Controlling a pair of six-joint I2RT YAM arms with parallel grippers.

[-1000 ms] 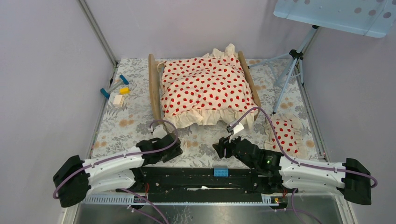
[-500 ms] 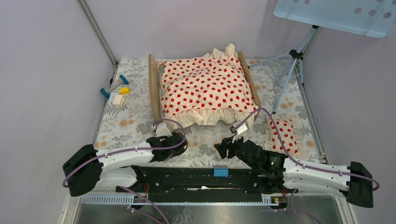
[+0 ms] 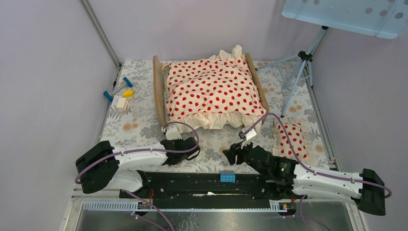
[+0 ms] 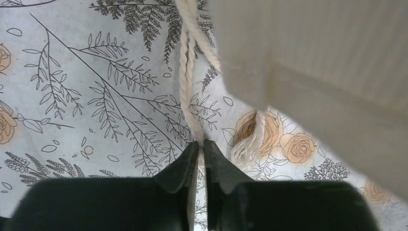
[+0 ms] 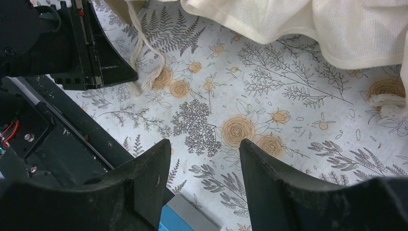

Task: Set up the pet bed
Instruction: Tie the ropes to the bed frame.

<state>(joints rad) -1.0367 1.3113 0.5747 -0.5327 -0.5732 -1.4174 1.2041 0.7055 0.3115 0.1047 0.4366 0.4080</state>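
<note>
One pet bed (image 3: 157, 86), one blanket (image 3: 209, 89), one pillow (image 3: 292, 137)

Bare mat (image 3: 211, 147) lies open before the pet bed's (image 3: 157, 91) overhanging blanket (image 3: 211, 91).

Light is bright and soft, with only faint shadows. Up close, the black fingers (image 4: 185, 168) look a little blurry, maybe the cloth (image 4: 312, 57) too.

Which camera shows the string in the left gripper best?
The left wrist view: the string runs down the middle, large and clear, into the left gripper's closed fingers. The right wrist view shows it small at top left. In the top view it is too small to tell.
</note>
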